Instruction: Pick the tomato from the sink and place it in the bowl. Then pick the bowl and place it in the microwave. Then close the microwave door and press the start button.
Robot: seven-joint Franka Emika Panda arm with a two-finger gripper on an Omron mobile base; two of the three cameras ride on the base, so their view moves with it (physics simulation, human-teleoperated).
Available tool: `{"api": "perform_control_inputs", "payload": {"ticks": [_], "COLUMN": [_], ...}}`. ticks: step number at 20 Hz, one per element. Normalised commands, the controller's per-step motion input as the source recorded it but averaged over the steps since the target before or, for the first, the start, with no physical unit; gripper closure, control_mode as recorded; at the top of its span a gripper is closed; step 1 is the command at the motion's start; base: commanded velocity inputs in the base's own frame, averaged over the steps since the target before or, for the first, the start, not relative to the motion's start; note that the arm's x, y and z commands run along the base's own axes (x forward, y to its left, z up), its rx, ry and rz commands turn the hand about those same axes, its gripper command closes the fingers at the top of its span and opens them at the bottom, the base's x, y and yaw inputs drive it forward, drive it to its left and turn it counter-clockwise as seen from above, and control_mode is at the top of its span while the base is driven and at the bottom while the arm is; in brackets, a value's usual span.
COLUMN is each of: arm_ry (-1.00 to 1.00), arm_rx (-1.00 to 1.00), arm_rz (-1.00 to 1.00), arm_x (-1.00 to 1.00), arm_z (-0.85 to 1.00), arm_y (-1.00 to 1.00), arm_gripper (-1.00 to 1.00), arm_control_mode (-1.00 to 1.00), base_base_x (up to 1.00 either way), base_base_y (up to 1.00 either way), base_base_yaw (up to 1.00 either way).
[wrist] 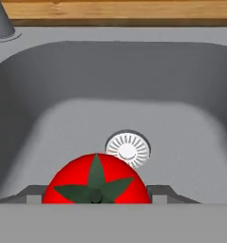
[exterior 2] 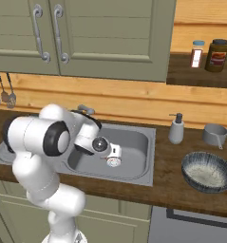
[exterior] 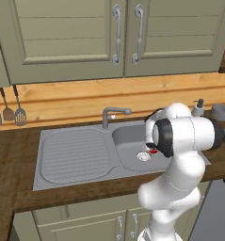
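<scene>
Hand view is showing the tomato sitting between the gripper's open fingers, just before the drain — squeeze evenly.

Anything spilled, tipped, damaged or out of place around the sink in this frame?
Nothing stands out. The tomato sits intact in the sink basin by the drain, between the end effector fingers. The bowl stands upright on the counter, and the soap dispenser is upright too.
</scene>
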Motion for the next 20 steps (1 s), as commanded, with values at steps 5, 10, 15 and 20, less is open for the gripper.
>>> {"api": "perform_control_inputs", "payload": {"ticks": [5,10,15,20], "arm_ry": [-0.02,0.0,0.0,0.0], "arm_rx": [0.0,0.0,0.0,0.02], "arm_rz": [0.0,-0.02,-0.04,0.0], "arm_x": [-0.04,-0.05,-0.05,0.0], "arm_z": [1.0,1.0,1.0,1.0], "arm_y": [-0.08,-0.33,-0.5,-0.39], "arm_gripper": [1.0,1.0,1.0,1.0], "arm_control_mode": [-1.0,-1.0,-1.0,-1.0], "base_base_x": [0.0,0.0,0.0,0.0], "base_base_y": [0.0,0.0,0.0,0.0], "base_base_yaw": [0.0,0.0,0.0,0.0]}}
